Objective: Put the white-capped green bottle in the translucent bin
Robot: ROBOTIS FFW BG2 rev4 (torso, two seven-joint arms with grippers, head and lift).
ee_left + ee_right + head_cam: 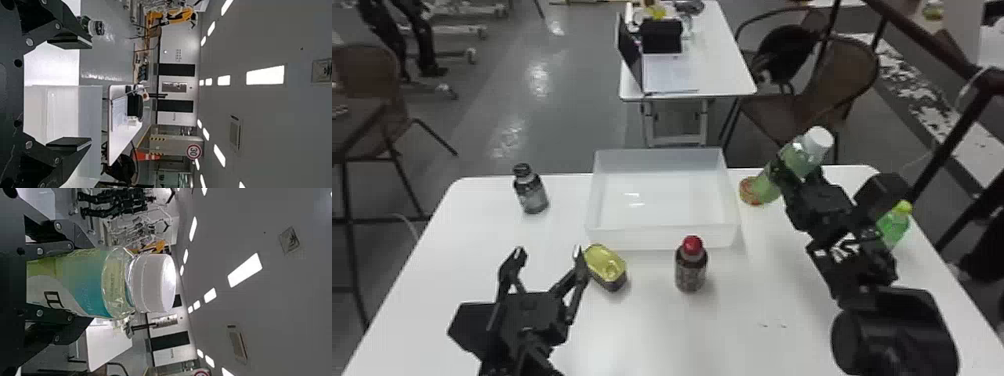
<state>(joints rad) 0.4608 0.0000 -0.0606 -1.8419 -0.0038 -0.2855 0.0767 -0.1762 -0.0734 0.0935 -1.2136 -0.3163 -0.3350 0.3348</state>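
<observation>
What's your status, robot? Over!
Right gripper shut on green bottle, tilted beside the bin. Left gripper open, empty. Only the bin's side wall seems in the way.

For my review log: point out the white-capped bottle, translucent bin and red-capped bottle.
White-capped bottle (88, 282): right wrist view, body.
Translucent bin (659, 238): head view, front wall.
Red-capped bottle (690, 272): head view, body.

From here I see a white bench (747, 305), a milky translucent bin (662, 237) at its far edge and, toward the far right corner, a green bottle (767, 187) capped white, its label (88, 290) blue-teal with a white sweep. By the right edge, a bright green bottle (892, 230) has a yellow-green cap (903, 207).
</observation>
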